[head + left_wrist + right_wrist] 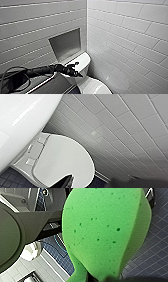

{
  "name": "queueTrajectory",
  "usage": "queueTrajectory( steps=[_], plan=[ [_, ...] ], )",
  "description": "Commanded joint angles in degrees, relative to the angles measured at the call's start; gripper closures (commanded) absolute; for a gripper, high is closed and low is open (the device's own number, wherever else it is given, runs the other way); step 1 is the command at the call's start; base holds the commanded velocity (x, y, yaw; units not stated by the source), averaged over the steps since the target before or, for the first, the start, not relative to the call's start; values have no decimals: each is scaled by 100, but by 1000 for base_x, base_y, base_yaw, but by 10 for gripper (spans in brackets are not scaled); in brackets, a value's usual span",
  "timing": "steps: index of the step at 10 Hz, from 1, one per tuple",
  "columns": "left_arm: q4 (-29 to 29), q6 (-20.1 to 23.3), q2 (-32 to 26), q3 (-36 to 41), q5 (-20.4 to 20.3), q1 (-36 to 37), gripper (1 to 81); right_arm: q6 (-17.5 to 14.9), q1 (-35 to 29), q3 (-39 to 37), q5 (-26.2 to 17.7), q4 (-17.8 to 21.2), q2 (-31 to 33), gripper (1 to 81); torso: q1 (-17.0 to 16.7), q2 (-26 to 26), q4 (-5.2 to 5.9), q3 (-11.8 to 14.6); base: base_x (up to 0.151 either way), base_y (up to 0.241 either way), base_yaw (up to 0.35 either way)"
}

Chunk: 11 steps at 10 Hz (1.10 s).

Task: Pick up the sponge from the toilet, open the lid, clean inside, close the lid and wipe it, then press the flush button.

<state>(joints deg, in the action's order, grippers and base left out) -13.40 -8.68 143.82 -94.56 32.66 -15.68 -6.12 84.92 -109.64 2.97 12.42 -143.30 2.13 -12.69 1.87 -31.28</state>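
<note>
Sponge [105, 230] sits pinched at its narrow end in the right pincer [103, 278], clear of the shut lid [65, 161]; left pincer [75, 69], jaws spread, hovers over the toilet [82, 61] tank, likely seeking the flush.

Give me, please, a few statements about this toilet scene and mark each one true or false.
1. The sponge is bright green. True.
2. The lid stands raised. False: in the left wrist view it lies flat and closed over the bowl.
3. The left pincer is close to the tank. True.
4. The walls are painted plain blue. False: they are covered in pale rectangular tiles.
5. A recessed niche sits in the wall above the tank. True.
</note>
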Motion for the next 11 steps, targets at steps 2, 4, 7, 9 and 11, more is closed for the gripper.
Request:
queueTrajectory(
  steps=[2, 4, 7, 9, 11],
  plan=[
    [-154, -466, 287, -790, 355, 1308, 10, 6, -50, 119, -473, 59, 150, 811, 0, 0, 0, 0, 0, 0, 0],
    [-128, -758, 498, -1282, 294, 1484, 10, 6, -67, 128, -447, 59, 115, 811, 2, 0, 0, 0, 0, 0, 0],
    [-120, -776, 963, -2090, 294, 1747, 10, 14, -76, 128, -447, 59, 106, 811, 2, 2, 0, -2, 0, 0, 0],
    [-49, -776, 1202, -2462, 302, 1870, 10, 14, -76, 128, -447, 67, 106, 811, 5, 2, 0, -2, 0, 0, 0],
    [56, -776, 1403, -2821, 294, 1888, 10, 14, -76, 120, -447, 67, 80, 811, 5, 5, 0, -5, 0, 0, 0]
  ],
)
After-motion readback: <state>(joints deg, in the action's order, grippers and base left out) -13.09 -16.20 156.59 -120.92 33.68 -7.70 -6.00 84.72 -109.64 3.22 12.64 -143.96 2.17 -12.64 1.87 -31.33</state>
